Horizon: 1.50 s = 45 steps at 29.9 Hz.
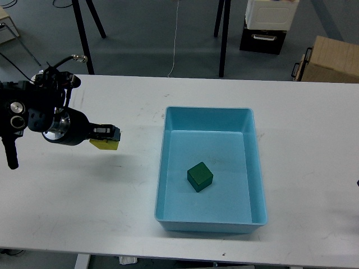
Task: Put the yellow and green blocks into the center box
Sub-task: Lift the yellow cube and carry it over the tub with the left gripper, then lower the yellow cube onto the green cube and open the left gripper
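- A grey floor runs behind a long white worktop [140,196]; black stand legs [223,33] rise from it, and a white cable [175,39] hangs down toward the worktop's far edge.
- At the far right of the floor sit a brown cardboard box [331,60] and, to its left, a black-and-white crate [268,25].
- The center box [162,168], a light-blue tray with sloped walls, lies on the worktop right of the middle, long side running away from the viewer.
- The green block [200,176] rests on the tray floor, slightly left of the tray's middle, turned at an angle to the walls and clear of all of them.
- The left arm comes in from the left edge, above the worktop; its left pincer [107,136] points right toward the tray.
- The yellow block [105,144] sits at the tip of that pincer, fingers closed around it, its lower part showing beneath them; it is well left of the tray's left wall.
- The right arm is out of view.
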Tool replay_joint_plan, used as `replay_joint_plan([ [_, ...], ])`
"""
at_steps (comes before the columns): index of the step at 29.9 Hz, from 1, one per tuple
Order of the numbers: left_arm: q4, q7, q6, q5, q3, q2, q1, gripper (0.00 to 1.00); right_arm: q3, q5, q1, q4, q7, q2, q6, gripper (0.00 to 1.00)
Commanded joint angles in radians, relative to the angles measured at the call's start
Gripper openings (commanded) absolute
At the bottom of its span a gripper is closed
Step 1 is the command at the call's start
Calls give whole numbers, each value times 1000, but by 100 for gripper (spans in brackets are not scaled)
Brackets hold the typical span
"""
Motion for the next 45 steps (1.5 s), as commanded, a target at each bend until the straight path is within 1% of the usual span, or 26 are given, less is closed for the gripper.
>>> replay_joint_plan([
  [1, -6, 3, 0, -89, 45, -117, -142, 0, 1, 0, 0, 0, 0, -2, 0, 100],
  [4, 11, 5, 0, -142, 97, -260, -209, 0, 0, -1, 0, 0, 0, -2, 0, 99],
  [9, 83, 5, 0, -150, 165, -461, -210, 0, -2, -1, -14, 0, 0, -2, 0, 99],
  [15, 151, 3, 0, -156, 179, -585, -165, 0, -3, -1, -23, -2, 0, -2, 0, 99],
  [19, 223, 3, 0, -170, 185, -665, -116, 6, -8, -1, -23, 0, 0, -2, 0, 99],
  [20, 243, 3, 0, -172, 188, -682, -104, 8, -8, -1, -23, 0, 0, -3, 0, 99],
  [21, 259, 3, 0, -172, 188, -682, -92, 16, -6, -1, -21, 0, 0, -5, 0, 99],
  [22, 275, 0, 0, -173, 188, -682, -82, 30, -8, -1, -21, 0, 0, -8, 0, 99],
  [24, 296, -3, 0, -172, 188, -682, -70, 46, -6, -1, -23, -2, 0, -12, 0, 100],
  [26, 318, -7, 0, -172, 190, -682, -56, 66, -5, -1, -23, -2, 0, -15, 0, 100],
  [28, 327, -11, 0, -173, 188, -682, -44, 78, -3, -1, -23, -2, 0, -15, 0, 99],
  [30, 329, -11, 0, -175, 188, -682, -38, 84, -5, -1, -23, -2, -1, -15, 0, 100],
  [37, 330, -9, 0, -179, 174, -682, -38, 99, -8, -19, -20, -6, -1, -15, 0, 100],
  [39, 345, -9, 0, -207, 164, -682, -45, 100, -8, -20, -18, -6, -1, -14, 0, 100],
  [41, 370, -9, 0, -254, 125, -682, -48, 100, -9, -23, -15, -6, -1, -14, 0, 100],
  [43, 390, -10, 0, -297, 56, -655, -47, 100, -9, -24, -14, -6, 0, -14, 0, 100],
  [45, 396, -11, 0, -323, -60, -612, -35, 100, -9, -32, -11, -8, 0, -12, 0, 100],
])
